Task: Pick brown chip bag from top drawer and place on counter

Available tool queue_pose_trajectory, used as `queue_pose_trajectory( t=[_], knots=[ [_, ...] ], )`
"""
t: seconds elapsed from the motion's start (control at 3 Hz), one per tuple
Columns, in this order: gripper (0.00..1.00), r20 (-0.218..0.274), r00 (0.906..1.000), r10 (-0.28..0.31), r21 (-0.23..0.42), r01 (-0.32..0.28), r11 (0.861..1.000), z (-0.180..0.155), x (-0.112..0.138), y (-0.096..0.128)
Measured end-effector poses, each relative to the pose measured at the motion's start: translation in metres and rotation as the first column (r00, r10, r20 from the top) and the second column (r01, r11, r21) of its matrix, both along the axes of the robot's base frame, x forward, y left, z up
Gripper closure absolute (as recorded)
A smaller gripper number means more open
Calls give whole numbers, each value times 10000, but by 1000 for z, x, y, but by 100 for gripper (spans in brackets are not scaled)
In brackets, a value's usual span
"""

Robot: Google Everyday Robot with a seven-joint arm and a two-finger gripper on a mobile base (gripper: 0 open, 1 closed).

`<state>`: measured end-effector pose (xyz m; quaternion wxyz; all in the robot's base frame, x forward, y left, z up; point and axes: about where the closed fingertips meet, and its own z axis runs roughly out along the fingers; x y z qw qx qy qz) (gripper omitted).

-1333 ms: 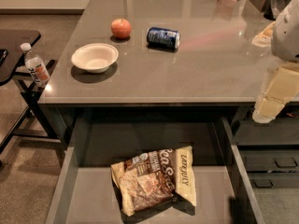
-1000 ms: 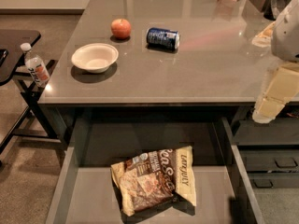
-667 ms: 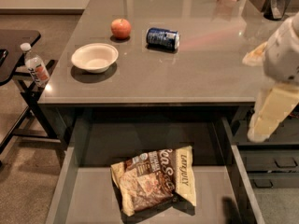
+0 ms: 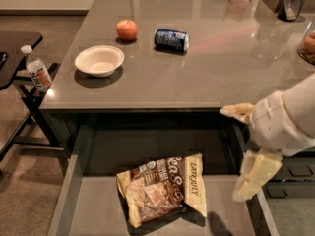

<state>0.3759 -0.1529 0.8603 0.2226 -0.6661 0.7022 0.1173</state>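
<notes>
- While the brown chip bag (image 4: 160,191) lies in the open top drawer (image 4: 93,205), lower centre of the frame, nothing is lifted yet; grasp, lift and placing on the counter (image 4: 206,68) all remain.
- The gripper (image 4: 231,154) hangs at the right edge, above and right of the bag, its cream fingers (image 4: 256,173) spread apart, holding nothing.

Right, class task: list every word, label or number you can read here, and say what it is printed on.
"LATE JULY": cream edge of the brown chip bag in the top drawer.
Bag's large white lettering: crumpled, unreadable.
Soda can and water bottle labels: too blurred.
Gripper, right of the bag: no text.
</notes>
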Motion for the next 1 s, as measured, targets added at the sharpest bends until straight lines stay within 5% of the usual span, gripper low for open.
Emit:
queue_pose_trajectory(
  t=[0.33, 1.0],
  knots=[
    [0, 437, 9974, 580, 481, -601, 9970, 0, -3, 12],
    [0, -437, 9980, 463, 1199, -408, 9919, -47, -6, 23]
  ],
)
